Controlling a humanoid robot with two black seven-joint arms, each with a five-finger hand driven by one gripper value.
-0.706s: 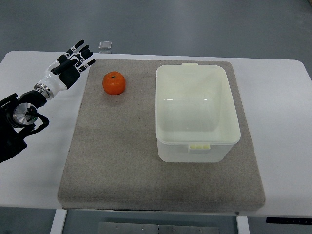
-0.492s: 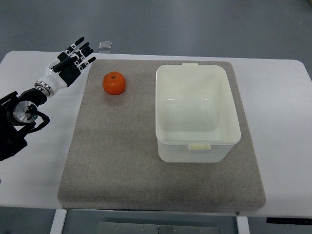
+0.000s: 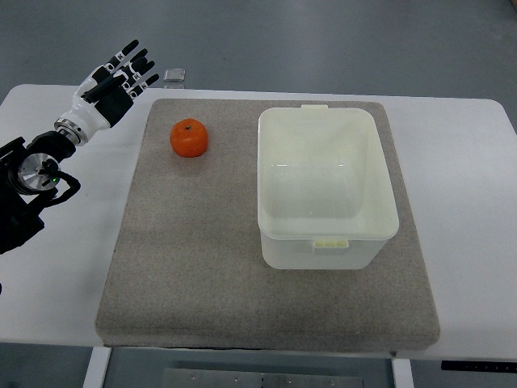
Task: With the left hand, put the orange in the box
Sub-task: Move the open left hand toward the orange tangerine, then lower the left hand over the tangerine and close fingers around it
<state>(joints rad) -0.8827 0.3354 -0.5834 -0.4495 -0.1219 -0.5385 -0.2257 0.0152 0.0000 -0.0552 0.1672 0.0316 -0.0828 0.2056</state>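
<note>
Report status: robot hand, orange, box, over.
Left robot hand open, empty, beyond mat corner. Round orange fruit on grey mat, untouched. White plastic box empty. Path clear.

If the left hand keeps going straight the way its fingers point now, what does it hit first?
Probably nothing. The left hand, fingers spread and empty, points up and right toward the table's far edge, passing left of the orange. The small clear object lies close to that line, but height is unclear.
</note>
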